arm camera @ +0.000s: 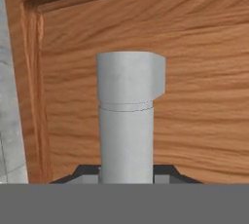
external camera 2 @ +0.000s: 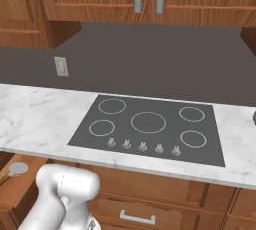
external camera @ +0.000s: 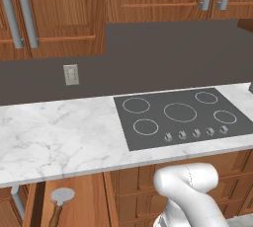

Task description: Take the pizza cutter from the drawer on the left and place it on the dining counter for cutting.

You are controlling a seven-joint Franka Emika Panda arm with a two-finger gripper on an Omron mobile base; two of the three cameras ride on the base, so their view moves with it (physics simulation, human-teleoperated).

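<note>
The drawer stands pulled out under the counter at the lower left, its plain wood inside showing. In it lies the pizza cutter, silver disc wheel up and brown handle toward the bottom edge; the pizza cutter also lies at the far left of the right base view. In the hand view my gripper is shut on the drawer's silver bar handle, right against the wooden drawer front. The dining counter is out of view.
A marble counter with a black cooktop runs across both base views, wooden wall cabinets above it. More wood drawers sit below the cooktop. My white arm drops below the counter edge.
</note>
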